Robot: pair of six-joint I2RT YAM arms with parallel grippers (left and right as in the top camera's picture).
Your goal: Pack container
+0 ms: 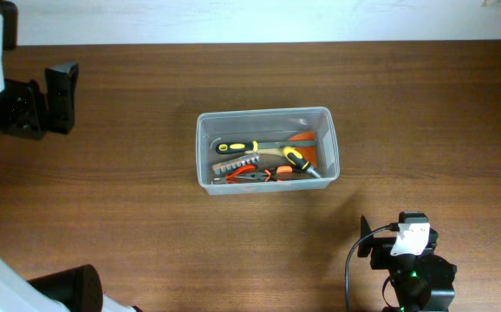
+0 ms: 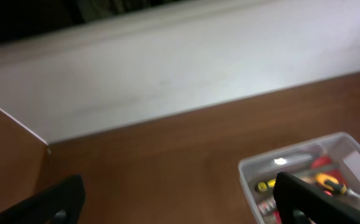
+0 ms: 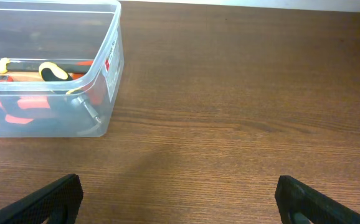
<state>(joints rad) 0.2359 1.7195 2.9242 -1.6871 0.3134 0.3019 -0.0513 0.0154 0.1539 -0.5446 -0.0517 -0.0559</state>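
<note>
A dark brown wood-grain table (image 1: 120,147) runs up to a white wall (image 1: 233,19) along its far edge. Near the table's middle lies a small heap of hand tools. A screwdriver with a black and yellow handle (image 1: 237,146) lies lengthwise, its shaft pointing right. A stubbier yellow and black screwdriver (image 1: 296,158) lies tilted just to its right, with the metal tip lowest in the overhead view. Orange-handled pliers (image 1: 250,174) lie close below both.
</note>
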